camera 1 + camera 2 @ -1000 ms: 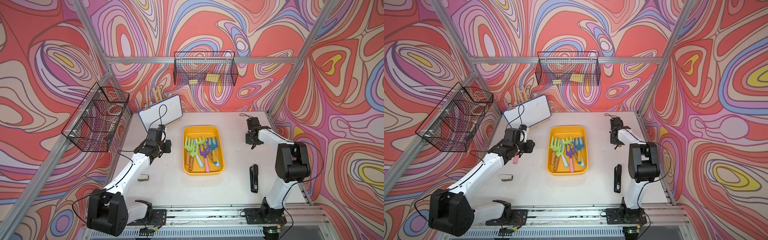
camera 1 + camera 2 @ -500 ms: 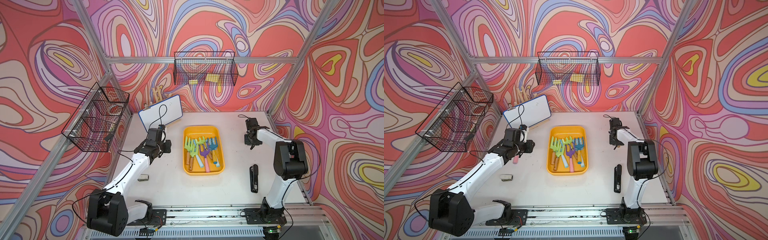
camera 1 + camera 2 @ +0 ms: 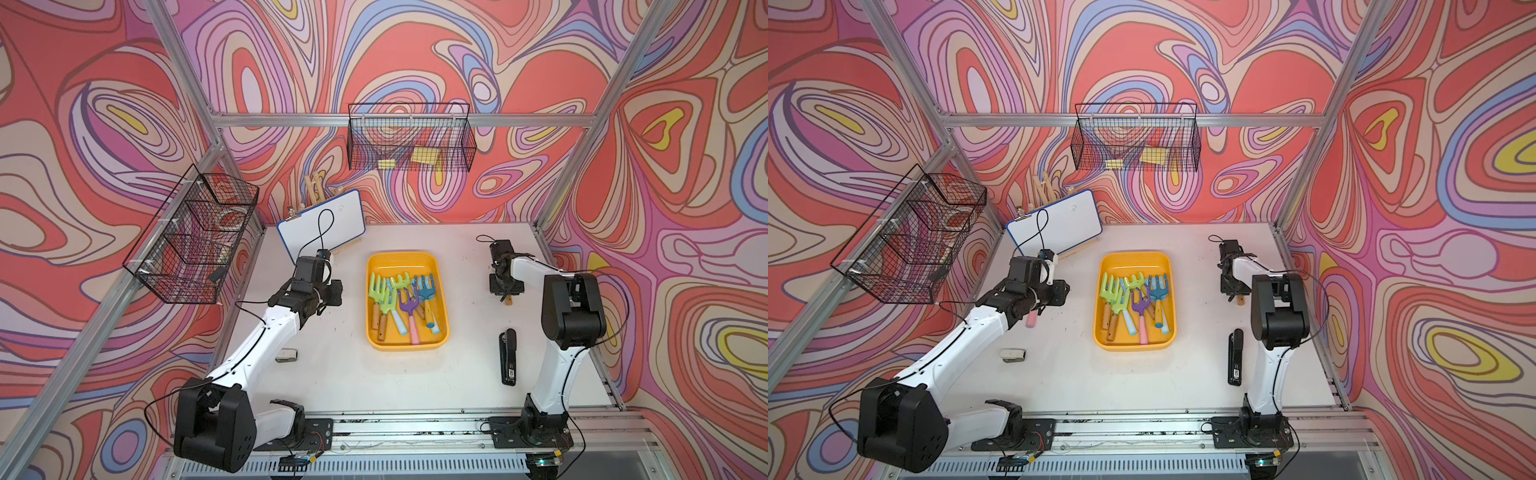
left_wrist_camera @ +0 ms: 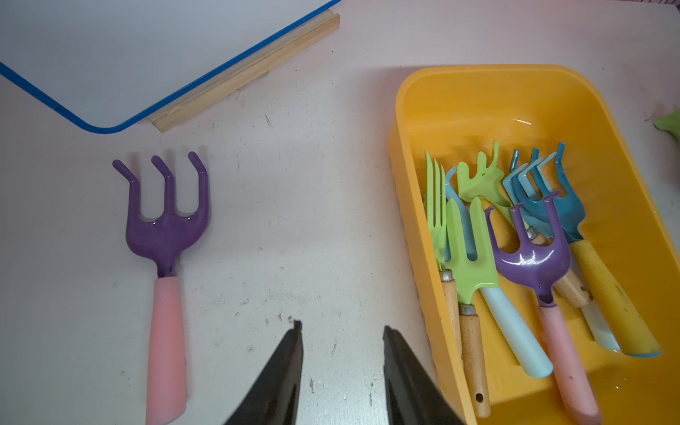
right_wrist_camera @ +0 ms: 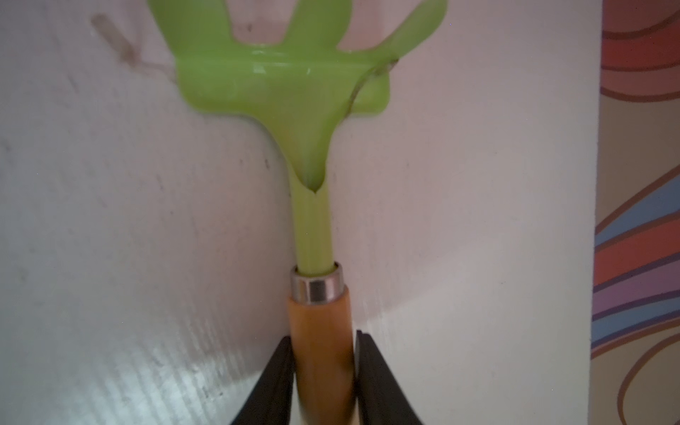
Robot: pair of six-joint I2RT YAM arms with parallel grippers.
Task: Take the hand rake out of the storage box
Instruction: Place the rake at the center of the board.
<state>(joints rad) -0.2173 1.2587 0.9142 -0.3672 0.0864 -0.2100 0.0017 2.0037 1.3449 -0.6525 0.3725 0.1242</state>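
Our right arm rises from its base at the front rail, elbow high, forearm reaching back and inward. The right hand (image 5: 322,335) points down at the bench (image 3: 415,386) to the right of the storage box (image 3: 401,259). Its two black fingers press against either side of the wooden handle of the green hand rake (image 5: 283,81), so we read it as clamped there. That rake is outside the box, near the right wall and low at the bench; we cannot tell whether it rests on the surface. Its long axis runs front to back. The flat green head with its bent tines points toward the back wall, and in both top views only the butt of the handle pokes out from under the hand, toward the front. A glossy painted shank enters a bright metal ferrule, then round varnished wood.

Our left arm stretches diagonally from the front-left corner. The left hand (image 4: 340,327) hangs over bare bench, its fingers apart with nothing between them. On one side of it lies a purple rake (image 4: 165,228) with three hooked prongs and a matte pink handle, its head toward the whiteboard (image 3: 322,226). On the other side stands the box, smooth yellow-orange plastic with rounded corners. It holds a heap of other rakes (image 3: 401,299) in green, blue and purple, heads toward the back.
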